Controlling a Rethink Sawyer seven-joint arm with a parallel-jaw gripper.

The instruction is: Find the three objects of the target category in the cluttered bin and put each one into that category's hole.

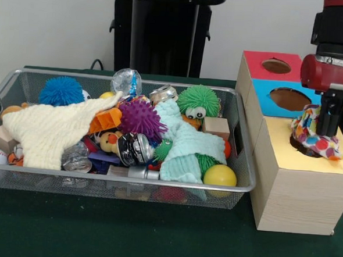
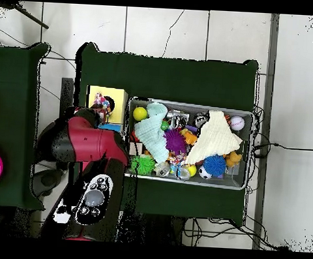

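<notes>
My gripper (image 1: 325, 127) hangs over the hole of the yellow-topped wooden box (image 1: 290, 182) at the right. It is shut on a wrinkly cloth wad (image 1: 311, 136) printed with red, yellow, blue and white spots. The wad's lower part rests at the hole's rim. In the overhead view the wad (image 2: 103, 106) shows on the yellow box (image 2: 95, 94) beside my red arm (image 2: 86, 144). The wire mesh bin (image 1: 23, 84) stands to the left of the boxes, full of clutter. I can pick out other cloths in it.
Behind the yellow box are a blue-topped box (image 1: 261, 90) and a red-topped box (image 1: 254, 61), each with a hole. The bin holds a cream cloth (image 1: 49, 130), a mint cloth (image 1: 185, 144), spiky balls (image 1: 140, 118), a crushed can (image 1: 134, 148) and a yellow ball (image 1: 220, 175).
</notes>
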